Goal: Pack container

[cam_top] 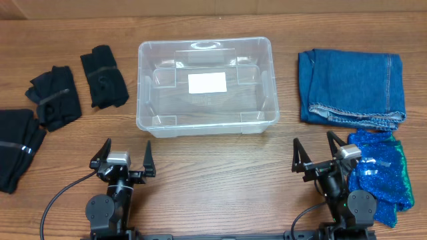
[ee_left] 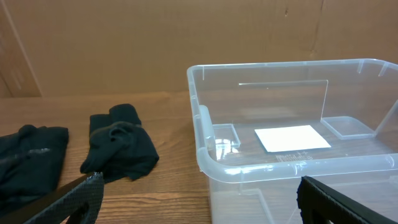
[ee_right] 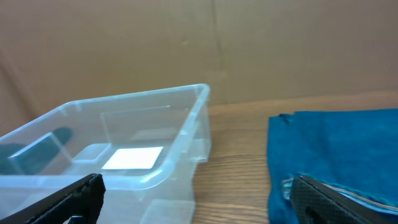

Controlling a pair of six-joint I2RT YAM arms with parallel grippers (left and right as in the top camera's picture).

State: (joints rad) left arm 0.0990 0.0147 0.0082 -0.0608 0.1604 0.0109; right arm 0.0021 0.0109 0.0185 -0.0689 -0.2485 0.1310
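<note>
The clear plastic container (cam_top: pixel 152 87) stands empty at the table's middle back, a white label on its base. It also shows in the left wrist view (ee_left: pixel 205 143) and the right wrist view (ee_right: pixel 180 143). Three black folded cloths lie to its left (cam_top: pixel 103 77), (cam_top: pixel 55 99), (cam_top: pixel 15 145). Folded blue jeans (cam_top: pixel 350 87) and a shiny blue sequined cloth (cam_top: pixel 380 177) lie to its right. My left gripper (cam_top: pixel 123 155) is open and empty near the front edge, left of the container. My right gripper (cam_top: pixel 319 153) is open and empty, beside the sequined cloth.
The table is brown wood (cam_top: pixel 220 180). A cardboard wall (ee_left: pixel 155 43) stands behind it. Cables run from both arm bases along the front edge.
</note>
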